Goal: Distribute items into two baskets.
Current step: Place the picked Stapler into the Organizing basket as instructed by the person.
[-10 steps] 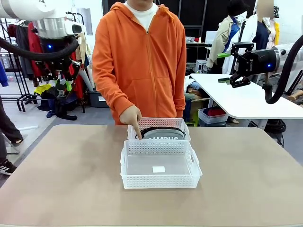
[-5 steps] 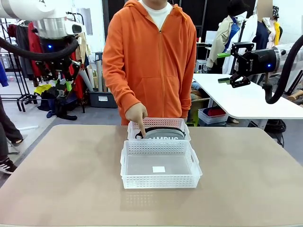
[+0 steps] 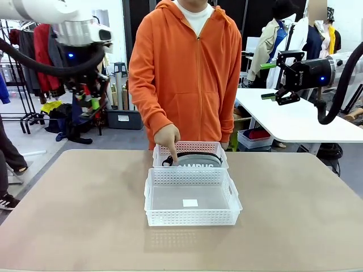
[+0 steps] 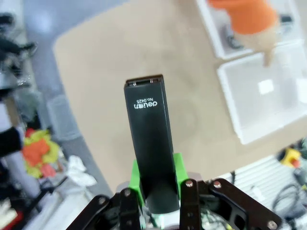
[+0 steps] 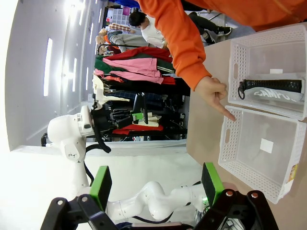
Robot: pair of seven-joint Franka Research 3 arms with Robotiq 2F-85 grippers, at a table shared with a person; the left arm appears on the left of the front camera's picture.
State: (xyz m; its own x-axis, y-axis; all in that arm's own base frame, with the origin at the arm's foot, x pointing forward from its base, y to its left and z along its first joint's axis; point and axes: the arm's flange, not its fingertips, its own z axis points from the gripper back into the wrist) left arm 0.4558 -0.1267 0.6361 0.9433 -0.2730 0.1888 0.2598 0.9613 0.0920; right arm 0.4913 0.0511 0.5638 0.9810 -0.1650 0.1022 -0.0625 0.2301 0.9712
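Note:
My left gripper [image 4: 156, 184] is shut on the small black stapler [image 4: 148, 139], which stands up between the green pads. In the front view that gripper [image 3: 86, 101] hangs high at the left, beyond the table's far left corner. Two white lattice baskets sit mid-table. The near basket [image 3: 191, 217] holds just a white label. The far basket [image 3: 190, 147] holds the grey pouch [image 3: 195, 161]. A person's hand [image 3: 168, 137] points a finger down at the far basket's left end. My right gripper [image 3: 272, 81] stays open, high at the right.
The person in an orange hoodie [image 3: 190, 68] stands at the far edge behind the baskets. A white table [image 3: 295, 119] stands off to the right behind my right arm. Bare tabletop [image 3: 74, 209] lies on both sides of the baskets.
My left arm has swung to the right, toward the table, with the stapler in its grip. The person has shifted right and the pointing hand moved slightly. The right arm is still.

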